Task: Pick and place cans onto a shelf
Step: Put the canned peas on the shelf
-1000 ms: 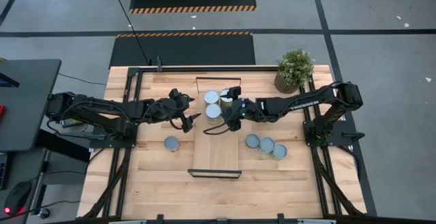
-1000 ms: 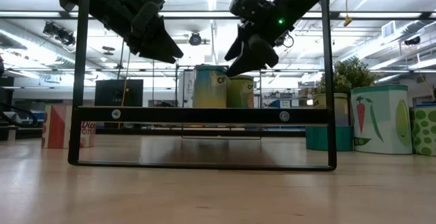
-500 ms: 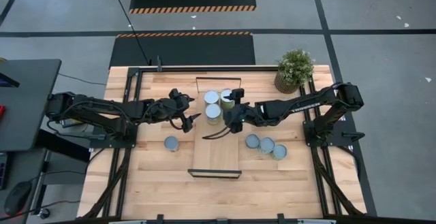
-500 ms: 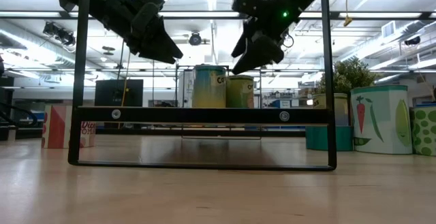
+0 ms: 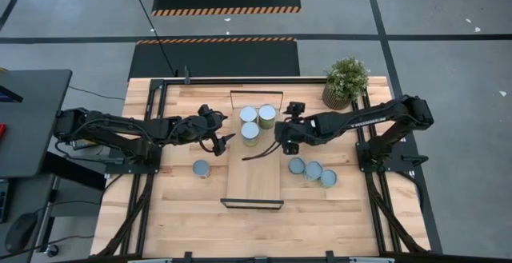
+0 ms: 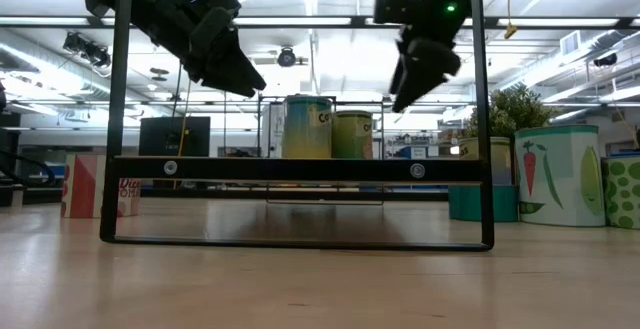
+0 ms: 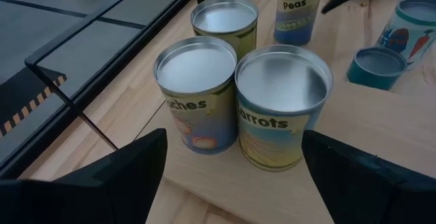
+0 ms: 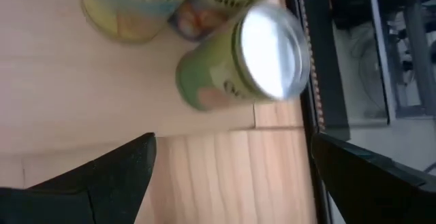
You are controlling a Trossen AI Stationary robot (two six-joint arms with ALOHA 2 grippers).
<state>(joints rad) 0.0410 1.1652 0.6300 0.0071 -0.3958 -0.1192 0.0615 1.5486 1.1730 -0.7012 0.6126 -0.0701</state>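
A long, narrow light-wood shelf (image 5: 254,179) with a thin black frame at its ends lies in the middle of the table. Three cans (image 5: 250,130) with shiny silver tops stand upright in a tight cluster at its far end. One can (image 5: 201,168) stands alone on the table to the shelf's left. Three more cans (image 5: 313,170) sit in a touching row on the table to the shelf's right.

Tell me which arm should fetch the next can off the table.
Probably the right: its open, empty end effector sits close to the three cans beside the shelf. The left end effector only has one can nearby.
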